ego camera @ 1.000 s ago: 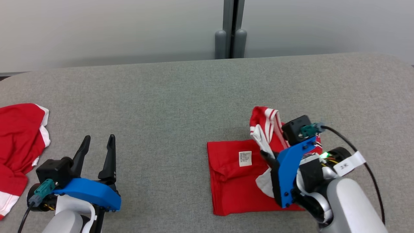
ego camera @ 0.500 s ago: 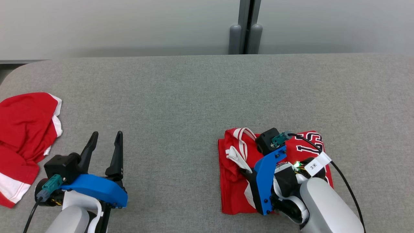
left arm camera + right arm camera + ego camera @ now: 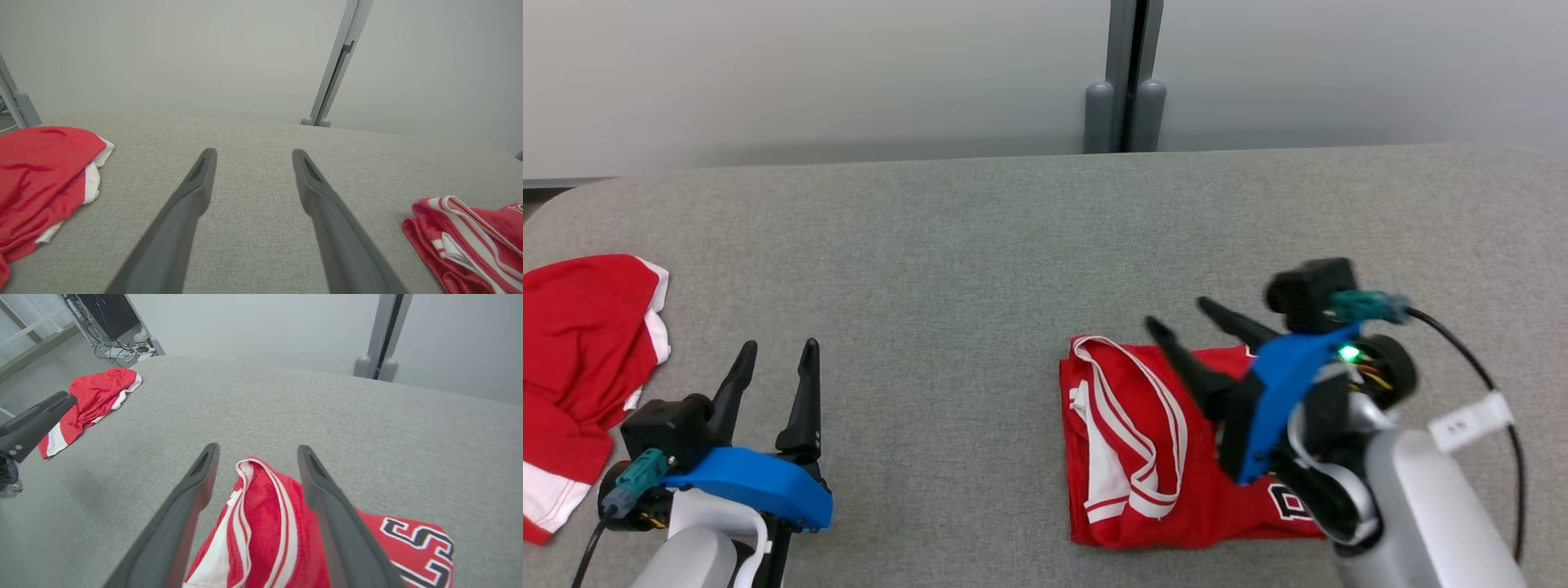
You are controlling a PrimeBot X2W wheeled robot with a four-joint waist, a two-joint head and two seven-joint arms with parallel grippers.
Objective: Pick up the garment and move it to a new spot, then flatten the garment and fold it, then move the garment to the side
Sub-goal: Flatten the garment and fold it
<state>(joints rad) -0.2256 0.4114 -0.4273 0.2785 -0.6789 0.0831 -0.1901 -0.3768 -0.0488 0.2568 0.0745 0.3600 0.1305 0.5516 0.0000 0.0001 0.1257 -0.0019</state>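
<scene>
Right fingers, spread wide and holding nothing, hover just above the folded red garment, tips pointing away from the robot and to its left. The garment lies flat on the table at front right, long axis running left to right, white-striped trim at its left end, lettering at its right. Left fingers, also wide and empty, point straight ahead, near a second garment.
</scene>
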